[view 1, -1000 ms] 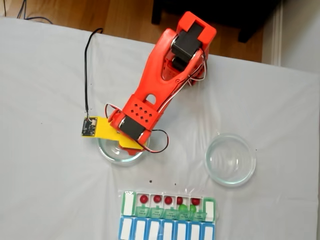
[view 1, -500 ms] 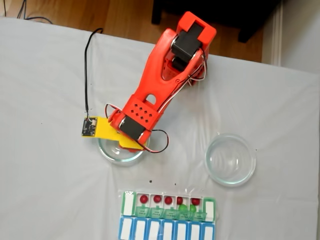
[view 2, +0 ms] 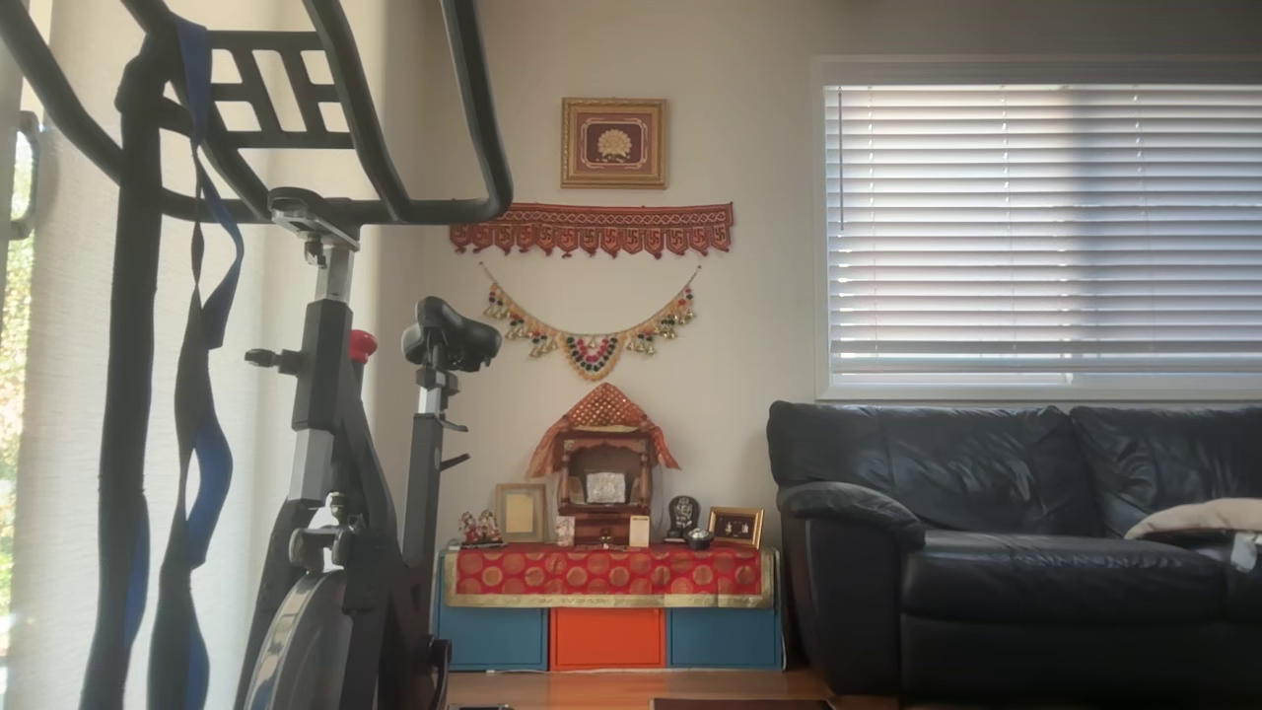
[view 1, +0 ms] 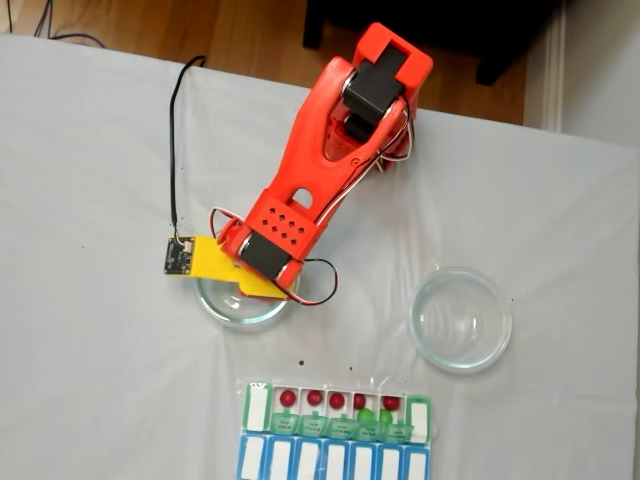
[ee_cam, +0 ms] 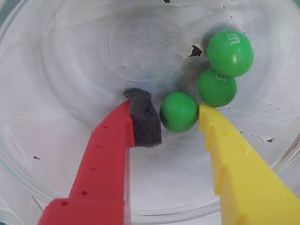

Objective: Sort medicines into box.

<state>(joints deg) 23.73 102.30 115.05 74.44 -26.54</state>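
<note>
Three green medicines lie in a clear glass dish (ee_cam: 56, 154). One green ball (ee_cam: 178, 111) sits between my fingertips. My gripper (ee_cam: 176, 117) is shut on it: the black foam pad (ee_cam: 143, 117) of the red finger touches its left side and the yellow finger (ee_cam: 225, 154) its right. Two more green balls (ee_cam: 229, 52) (ee_cam: 216, 87) lie just behind. In the fixed view my gripper (view 1: 258, 288) hangs over the left dish (view 1: 222, 307). The box (view 1: 338, 425) lies near the front edge, with several red balls (view 1: 314, 398) and two green ones (view 1: 375, 417) in its open compartments.
A second glass dish (view 1: 461, 320) stands to the right on the white cloth. A blue-framed row of white lids (view 1: 335, 460) lies against the box's front. Tiny black specks (view 1: 300, 357) dot the cloth. A black cable (view 1: 172, 150) runs to the wrist camera board (view 1: 180, 255).
</note>
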